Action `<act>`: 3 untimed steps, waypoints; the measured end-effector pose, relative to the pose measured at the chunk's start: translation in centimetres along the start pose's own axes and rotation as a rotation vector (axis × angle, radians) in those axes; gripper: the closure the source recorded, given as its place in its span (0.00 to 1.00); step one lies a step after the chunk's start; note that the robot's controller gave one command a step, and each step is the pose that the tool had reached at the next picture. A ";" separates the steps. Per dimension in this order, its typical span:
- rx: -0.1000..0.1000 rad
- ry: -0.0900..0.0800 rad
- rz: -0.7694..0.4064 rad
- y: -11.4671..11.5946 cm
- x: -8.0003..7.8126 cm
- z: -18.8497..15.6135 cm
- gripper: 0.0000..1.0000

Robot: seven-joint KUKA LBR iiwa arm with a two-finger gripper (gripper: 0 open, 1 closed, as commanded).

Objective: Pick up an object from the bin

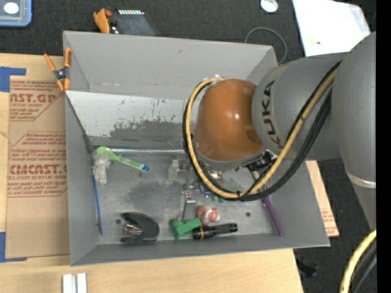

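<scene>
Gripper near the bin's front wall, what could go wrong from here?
1. The gripper is right beside a green block, a black flashlight and a small pinkish round thing, which lie close together. It may catch more than one or knock one away.
2. The flashlight lies close to the bin's front wall, so a grasp there might scrape the wall.
3. The arm's orange cover blocks part of the bin floor, so a grasp would be hard to check.

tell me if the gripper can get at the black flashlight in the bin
Probably yes: the flashlight lies uncovered on the bin floor right beside the gripper, though a small pink thing sits close by.
</scene>
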State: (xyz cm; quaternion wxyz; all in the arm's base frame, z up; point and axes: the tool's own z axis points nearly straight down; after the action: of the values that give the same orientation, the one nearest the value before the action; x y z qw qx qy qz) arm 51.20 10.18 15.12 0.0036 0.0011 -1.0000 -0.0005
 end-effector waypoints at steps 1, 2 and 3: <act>-0.001 -0.007 0.001 0.0 -0.2 -0.4 0.00; 0.000 -0.006 -0.281 -2.9 2.2 -0.3 0.00; 0.000 -0.004 -0.443 -4.1 3.0 3.2 0.00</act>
State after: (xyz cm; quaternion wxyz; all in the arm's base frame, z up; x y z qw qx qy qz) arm 48.14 6.06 11.99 0.0013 0.2208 -0.9753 -0.0014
